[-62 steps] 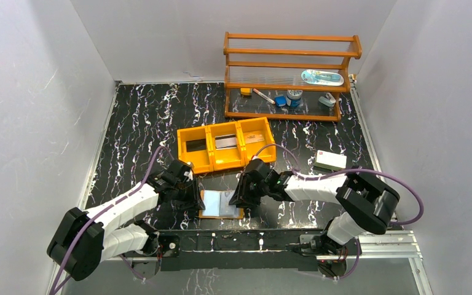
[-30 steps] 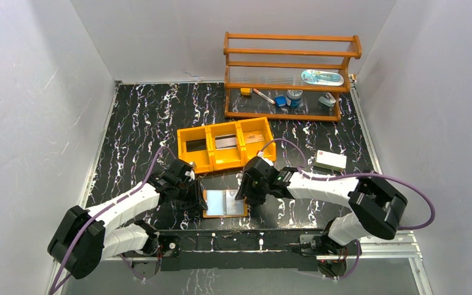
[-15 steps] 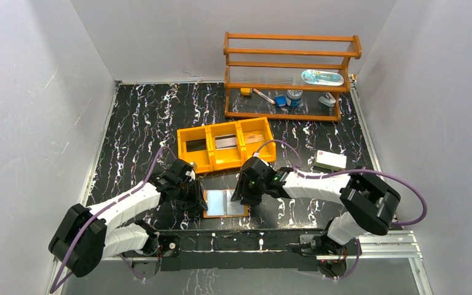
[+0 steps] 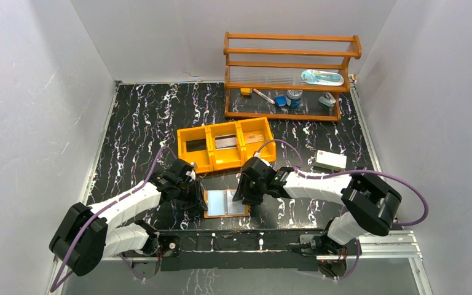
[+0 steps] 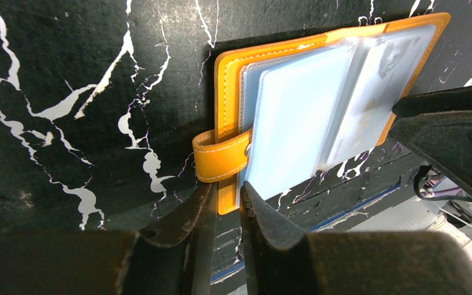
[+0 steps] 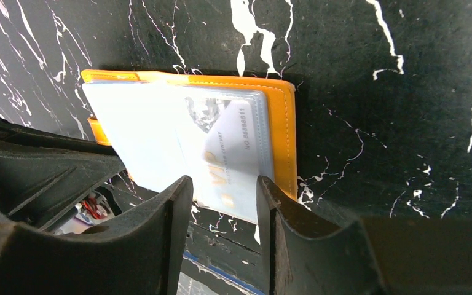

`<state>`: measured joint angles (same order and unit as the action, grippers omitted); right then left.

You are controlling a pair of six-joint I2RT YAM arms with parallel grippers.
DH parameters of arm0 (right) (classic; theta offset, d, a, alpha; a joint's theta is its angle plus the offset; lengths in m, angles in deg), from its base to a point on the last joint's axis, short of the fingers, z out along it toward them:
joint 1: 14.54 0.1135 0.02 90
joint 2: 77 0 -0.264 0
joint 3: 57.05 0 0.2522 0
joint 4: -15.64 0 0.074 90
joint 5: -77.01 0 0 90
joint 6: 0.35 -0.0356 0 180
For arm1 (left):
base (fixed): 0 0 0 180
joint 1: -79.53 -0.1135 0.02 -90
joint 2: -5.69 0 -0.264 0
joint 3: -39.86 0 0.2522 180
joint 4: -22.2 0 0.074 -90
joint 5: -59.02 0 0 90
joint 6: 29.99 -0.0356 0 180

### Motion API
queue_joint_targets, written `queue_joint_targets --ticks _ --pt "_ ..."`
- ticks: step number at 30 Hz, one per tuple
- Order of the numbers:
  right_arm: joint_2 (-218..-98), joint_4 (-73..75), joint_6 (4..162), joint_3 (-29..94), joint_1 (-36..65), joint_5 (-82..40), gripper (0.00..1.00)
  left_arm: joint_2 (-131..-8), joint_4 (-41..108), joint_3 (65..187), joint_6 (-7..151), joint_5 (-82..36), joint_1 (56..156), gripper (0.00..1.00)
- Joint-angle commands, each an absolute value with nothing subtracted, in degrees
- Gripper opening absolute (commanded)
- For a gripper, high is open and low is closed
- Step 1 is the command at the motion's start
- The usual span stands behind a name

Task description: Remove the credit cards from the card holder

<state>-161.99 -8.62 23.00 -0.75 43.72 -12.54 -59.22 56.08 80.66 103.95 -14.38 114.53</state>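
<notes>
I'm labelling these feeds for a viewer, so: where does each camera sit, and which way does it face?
Top external: high behind the bases, looking down on the table; left arm and right arm flank the open card holder.
Left wrist: on the left arm, looking down past its jaws at the holder's snap-tab side.
Right wrist: on the right arm, looking past its jaws at the opposite side, a card pocketed there.
Shared: all show the holder.

The card holder lies on the tabletop near the front edge, between the left tool and the right tool. A tray sits behind it, a box to the tray's right, and a rack farther back.
</notes>
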Motion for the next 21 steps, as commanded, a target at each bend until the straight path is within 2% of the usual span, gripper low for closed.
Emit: queue_joint_targets --ticks 1,21 --pt "-159.77 -9.89 24.17 1.18 44.07 -11.3 0.51 -58.82 56.7 82.03 103.69 -12.97 114.82 0.19" --pt "-164.03 -7.06 23.88 -0.71 44.08 -13.35 0.5 -59.78 56.1 81.98 103.44 -12.63 114.91 0.18"
